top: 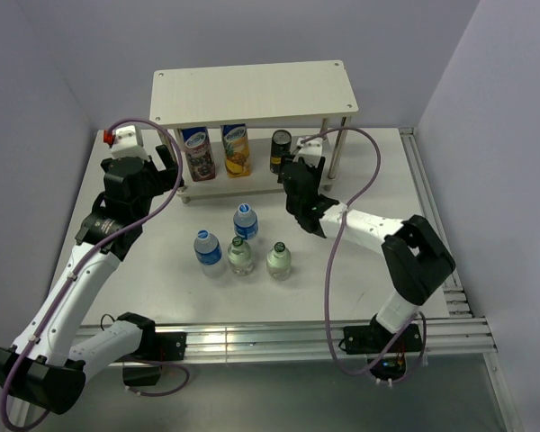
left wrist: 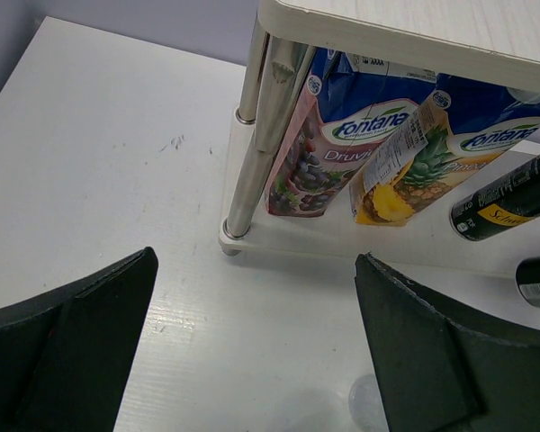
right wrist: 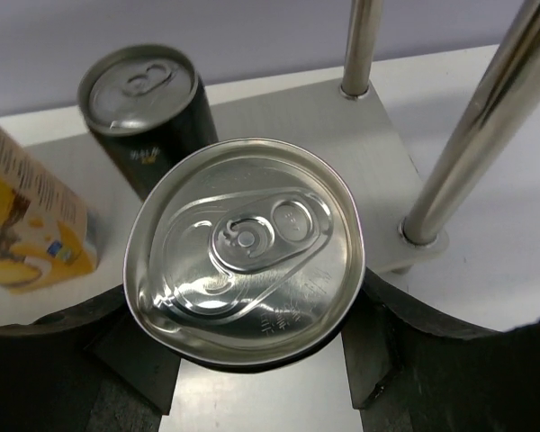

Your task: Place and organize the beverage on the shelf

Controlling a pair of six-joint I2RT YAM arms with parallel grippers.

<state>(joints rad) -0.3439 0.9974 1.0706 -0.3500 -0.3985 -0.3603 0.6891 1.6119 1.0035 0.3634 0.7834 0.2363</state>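
Progress: one dark can [top: 280, 150] stands on the lower board [top: 259, 180] of the shelf [top: 252, 90], second can [right wrist: 245, 249] clamped in right fingers [right wrist: 432, 360] at shelf's right front corner, four bottles [top: 240, 256] wait on table [top: 378, 180] before shelf, left fingers [left wrist: 63, 342] spread empty by shelf's left end.

White table [top: 162, 279] carries the two-tier shelf [top: 252, 90] at the back. Four upright bottles stand in front: two plastic bottles [top: 245, 220] [top: 207, 250], two glass bottles [top: 240, 256] [top: 279, 260]. Shelf's lower board [top: 256, 185] holds two juice cartons [top: 198, 153] [top: 237, 150] and a dark can [top: 280, 150].
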